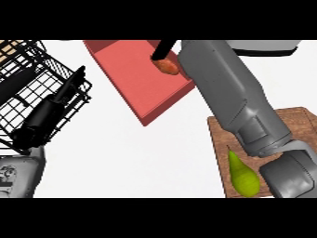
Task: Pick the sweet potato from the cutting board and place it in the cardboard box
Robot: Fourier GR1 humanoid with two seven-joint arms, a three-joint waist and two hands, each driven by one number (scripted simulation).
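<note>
The orange-brown sweet potato (168, 67) is over the inside of the flat reddish box (136, 79) at the top middle, close to the box's right wall. My right hand (163, 49) is mostly hidden behind its own grey forearm; one black finger comes down onto the sweet potato's top and the hand seems curled on it. The wooden cutting board (305, 122) lies at the lower right, partly under that forearm. My left hand (49, 111) rests open at the left, fingers pointing up, in front of the wire basket.
A black wire basket (16, 79) fills the upper left corner. A green pear-shaped fruit (243, 176) lies on the cutting board's near left part. White counter (120, 153) runs between the basket, the box and the board.
</note>
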